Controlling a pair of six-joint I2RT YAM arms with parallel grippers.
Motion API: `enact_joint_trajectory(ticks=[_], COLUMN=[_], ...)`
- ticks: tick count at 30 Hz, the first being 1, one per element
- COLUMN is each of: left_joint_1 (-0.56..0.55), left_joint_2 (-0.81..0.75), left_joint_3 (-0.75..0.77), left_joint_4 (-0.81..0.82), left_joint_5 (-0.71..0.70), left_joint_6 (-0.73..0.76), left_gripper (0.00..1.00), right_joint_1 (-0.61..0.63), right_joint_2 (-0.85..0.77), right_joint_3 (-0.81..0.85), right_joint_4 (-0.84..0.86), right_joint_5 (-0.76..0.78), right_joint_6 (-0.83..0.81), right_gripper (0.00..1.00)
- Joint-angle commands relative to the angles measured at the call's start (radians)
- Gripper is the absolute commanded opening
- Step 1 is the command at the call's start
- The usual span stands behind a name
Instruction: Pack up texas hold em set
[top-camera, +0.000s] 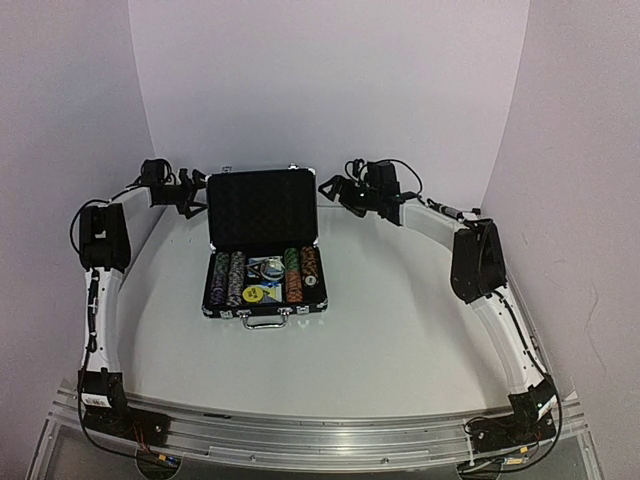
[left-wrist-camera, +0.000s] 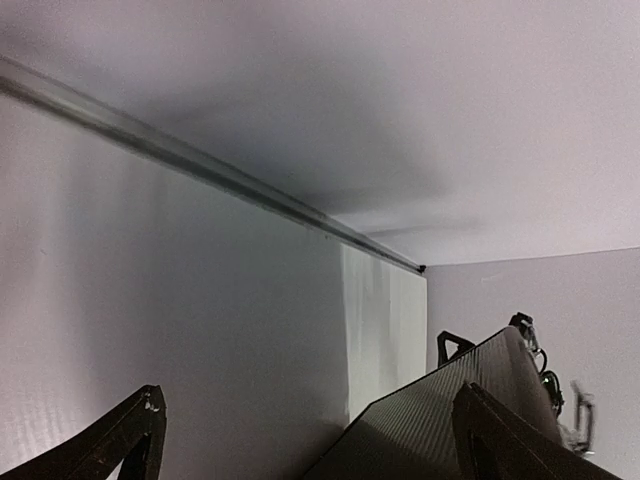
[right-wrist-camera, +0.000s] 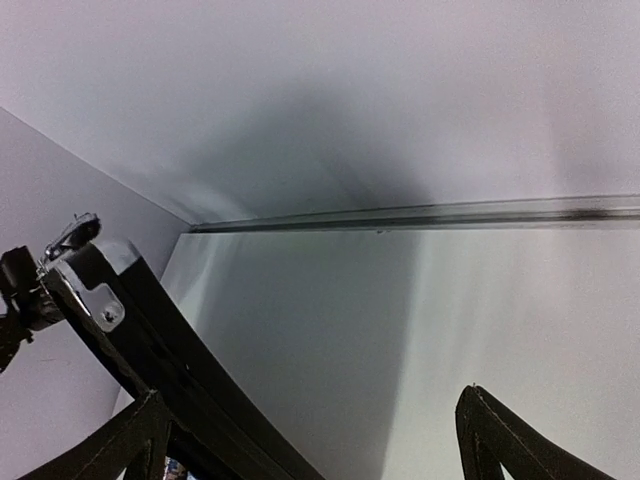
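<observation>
The black silver-trimmed case (top-camera: 264, 310) lies open left of the table's middle, its handle toward me. Its lid (top-camera: 262, 208) stands upright. Rows of striped chips (top-camera: 229, 277) fill the left and right of the base, with blue cards (top-camera: 266, 268) and a yellow button (top-camera: 254, 294) between them. My left gripper (top-camera: 190, 196) is open just off the lid's left edge. My right gripper (top-camera: 335, 190) is open just off its right edge. The left wrist view shows the lid's back (left-wrist-camera: 420, 420) by the open gripper (left-wrist-camera: 310, 455). The right wrist view shows the lid's edge (right-wrist-camera: 150, 340) by the open gripper (right-wrist-camera: 315, 450).
White walls enclose the table on the left, back and right, close behind both grippers. An aluminium rail (top-camera: 300, 435) runs along the near edge between the arm bases.
</observation>
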Motion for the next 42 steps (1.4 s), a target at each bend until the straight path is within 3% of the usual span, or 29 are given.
enact_joint_trajectory(ticks=[1,6,15,21,24,26,29,35,38,42], left_joint_1=[-0.066,-0.073,-0.12,-0.121,-0.122,-0.122,-0.126,-0.162,-0.174,-0.187], left_joint_2=[0.018,-0.073,-0.3,-0.487,-0.583,-0.63,-0.705,-0.933,-1.067,-1.206], left_joint_3=[0.044,-0.124,-0.468,-0.741,-0.866,-0.922,-0.992,-1.213,-1.354,-1.507], left_joint_4=[0.073,0.144,0.044,-0.007,-0.002,-0.006,-0.019,-0.038,-0.038,-0.009], left_joint_5=[0.148,0.22,0.217,0.046,-0.055,-0.117,-0.215,-0.467,-0.499,-0.445], left_joint_6=[-0.053,-0.026,0.279,0.425,0.455,0.451,0.419,0.29,0.216,0.166], left_gripper=[0.99,0.97,0.94,0.94,0.95,0.97,0.97,0.99,0.99,1.0], right_joint_1=[0.018,0.018,0.023,0.027,0.028,0.03,0.052,0.246,0.305,0.341], right_joint_2=[0.013,-0.099,-0.67,-1.036,-1.189,-1.251,-1.245,-0.989,-0.836,-0.698], right_joint_3=[0.052,-0.126,-0.892,-1.438,-1.576,-1.6,-1.544,-1.246,-1.092,-0.945], right_joint_4=[0.184,0.215,0.313,0.247,0.149,0.088,0.056,-0.106,-0.132,-0.198], right_joint_5=[-0.16,-0.219,-0.177,0.01,0.144,0.19,0.144,0.134,0.11,0.185], right_joint_6=[0.068,0.064,-0.004,0.037,0.034,0.019,-0.02,-0.243,-0.271,-0.255], right_gripper=[0.97,0.93,0.92,0.92,0.92,0.93,0.92,0.91,0.88,0.85])
